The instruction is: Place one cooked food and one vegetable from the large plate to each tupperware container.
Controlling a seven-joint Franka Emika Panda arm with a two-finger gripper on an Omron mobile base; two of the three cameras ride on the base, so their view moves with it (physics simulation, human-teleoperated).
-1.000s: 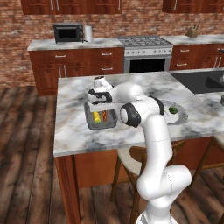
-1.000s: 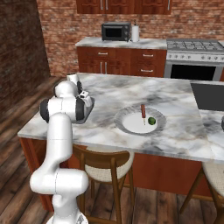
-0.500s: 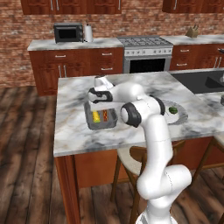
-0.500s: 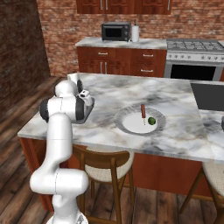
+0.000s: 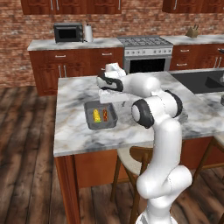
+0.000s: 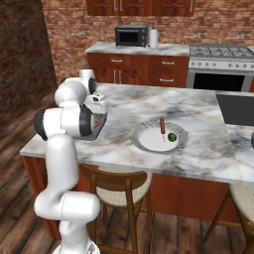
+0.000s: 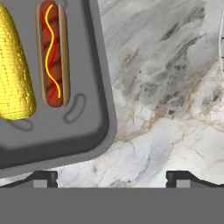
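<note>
Grey tupperware container [image 7: 94,87] w/ hotdog [image 7: 51,52] + corn [image 7: 15,65] sits under my gripper [image 7: 111,177], jaws spread, empty. Risk: I clip its rim swinging to the large plate [image 6: 141,141], or the thin cooked food [image 6: 161,126] rolls when pinched.

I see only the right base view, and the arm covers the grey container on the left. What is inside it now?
Observer: The tupperware container holds a yellow corn cob and a hot dog, lying side by side.
Operator: Do the jaws hold anything?
Observer: No. In the hand view the jaws stand wide apart with nothing between them.
Operator: What lies under them?
Observer: Bare marble counter, just beside one rounded corner of the container.
</note>
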